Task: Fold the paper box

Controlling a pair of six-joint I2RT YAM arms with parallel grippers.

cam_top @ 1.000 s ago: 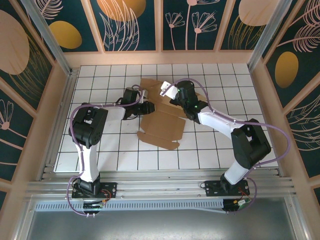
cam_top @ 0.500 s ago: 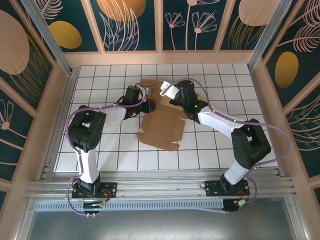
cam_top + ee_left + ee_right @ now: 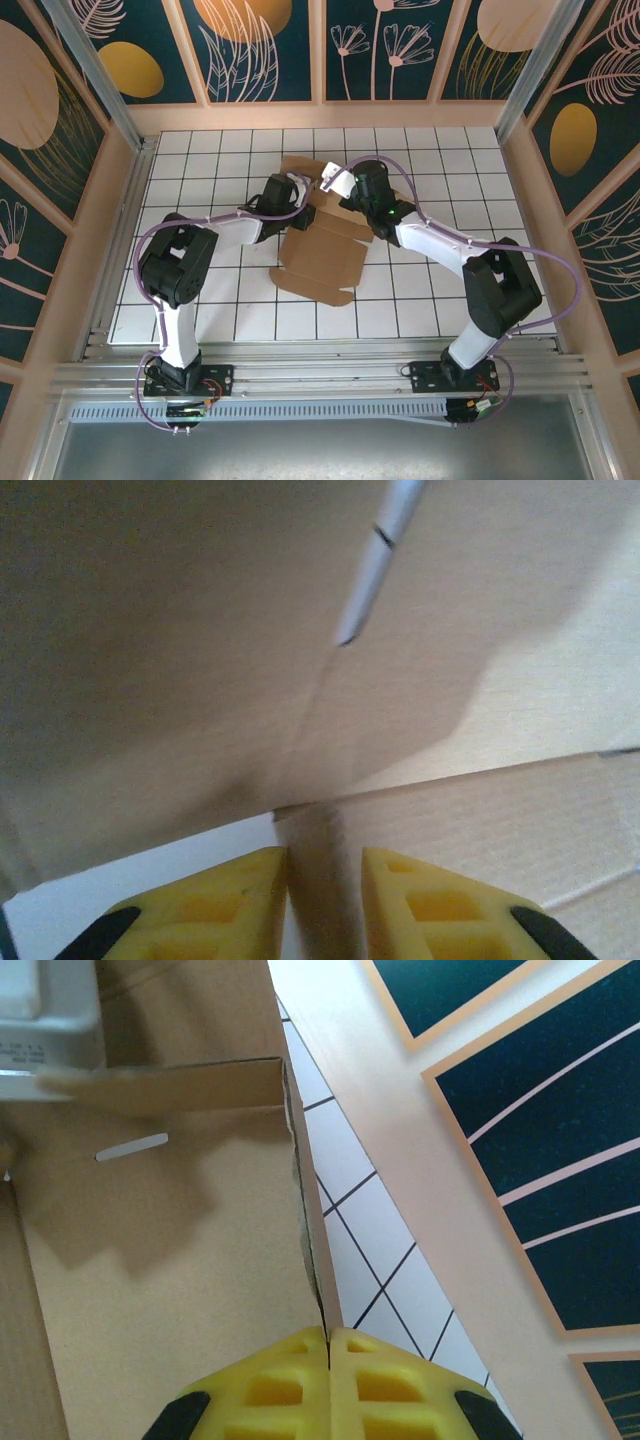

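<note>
The white tiled worktop [image 3: 200,290] carries the paper box [image 3: 325,255] near its middle, a brown cut sheet. Its near part lies flat, and its far part is lifted where the two arms meet.

The left arm [image 3: 235,228] reaches in from the left and the right arm [image 3: 430,240] from the right, both wrists at the far end of the sheet.

In the right wrist view a wall of the sheet [image 3: 180,1260] stands upright. Its edge runs straight into the seam between the yellow fingers [image 3: 270,1390], so the right jaws are pressed together and appear to pinch that wall. A short slit [image 3: 132,1147] shows in the panel beside it.

In the left wrist view a cardboard edge [image 3: 310,830] sits in the narrow gap between the fingers [image 3: 220,900], but the left jaws are part open, not clamped on it.

The step in hand seems to be raising the far walls. Most of the folding looks undone. Next, the flap by the left jaws likely needs swinging inward along its crease while the other arm keeps the wall upright. A sideways pull could drag the whole sheet.
</note>
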